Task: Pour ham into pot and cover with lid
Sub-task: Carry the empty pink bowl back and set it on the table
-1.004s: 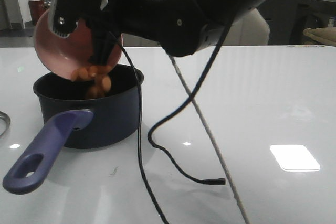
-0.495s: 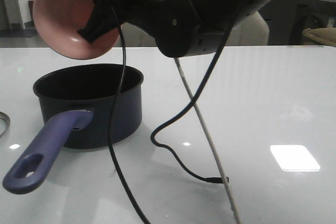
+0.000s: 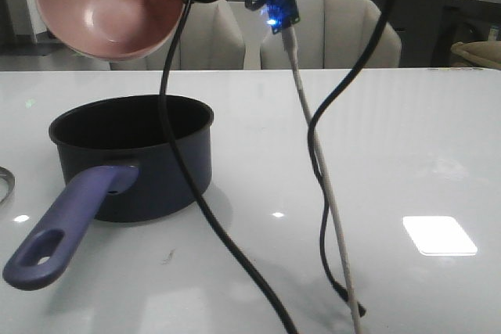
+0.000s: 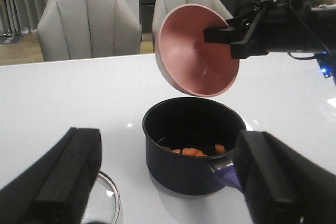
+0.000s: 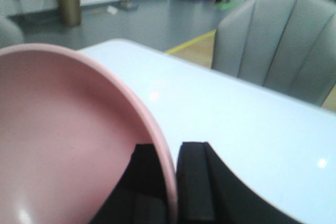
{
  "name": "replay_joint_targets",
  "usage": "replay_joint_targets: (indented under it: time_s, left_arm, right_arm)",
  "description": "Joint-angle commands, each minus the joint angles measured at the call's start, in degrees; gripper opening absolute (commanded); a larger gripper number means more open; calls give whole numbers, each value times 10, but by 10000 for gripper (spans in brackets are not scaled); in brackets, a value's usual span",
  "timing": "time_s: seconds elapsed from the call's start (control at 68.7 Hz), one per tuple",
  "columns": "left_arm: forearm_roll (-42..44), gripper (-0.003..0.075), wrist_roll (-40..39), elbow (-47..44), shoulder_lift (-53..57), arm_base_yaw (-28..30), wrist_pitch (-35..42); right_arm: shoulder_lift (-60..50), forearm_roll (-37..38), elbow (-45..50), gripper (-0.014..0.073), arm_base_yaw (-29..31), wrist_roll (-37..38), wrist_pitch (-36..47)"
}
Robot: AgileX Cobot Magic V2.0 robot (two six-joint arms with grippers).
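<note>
Since half a second ago the tilted, round pink bowl (image 3: pixel 104 12) has risen higher above the dark navy round saucepan (image 3: pixel 133 158) and turned its empty hollow toward the front camera, and the right arm's bulk has lifted out of the way, leaving black cables (image 3: pixel 205 217) hanging over the white table (image 3: pixel 407 146). The right gripper (image 5: pixel 172 182) is closed to a narrow slit, its black pads (image 5: pixel 195 182) pinching the bowl's rim from either side. The small orange-yellow ham pieces (image 4: pixel 191 151) lie on the saucepan's floor, seen from the left wrist. The left gripper (image 4: pixel 168 179) stands wide apart, holding nothing, on either side of the saucepan in its own view. The round clear glass lid (image 4: pixel 107 203) rests on the table just beside the saucepan.
</note>
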State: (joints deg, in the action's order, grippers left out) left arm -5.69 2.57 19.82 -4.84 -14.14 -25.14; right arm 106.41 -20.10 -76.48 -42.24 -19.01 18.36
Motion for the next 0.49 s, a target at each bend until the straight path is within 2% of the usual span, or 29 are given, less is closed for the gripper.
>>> replay_joint_targets:
  time_s: [0.0,0.233,0.48]
  left_arm:
    - [-7,552,-2,15,-5,-4,48]
    - [-7,552,-2,15,-5,-4,48]
    - [-7,552,-2,15,-5,-4,48]
  right_arm:
    - [-75,-5,-17,141,11,5,-62]
    - [-132,-5,-17,141,68,5,-281]
    - [-152,-5,-17,141,167,5,-437]
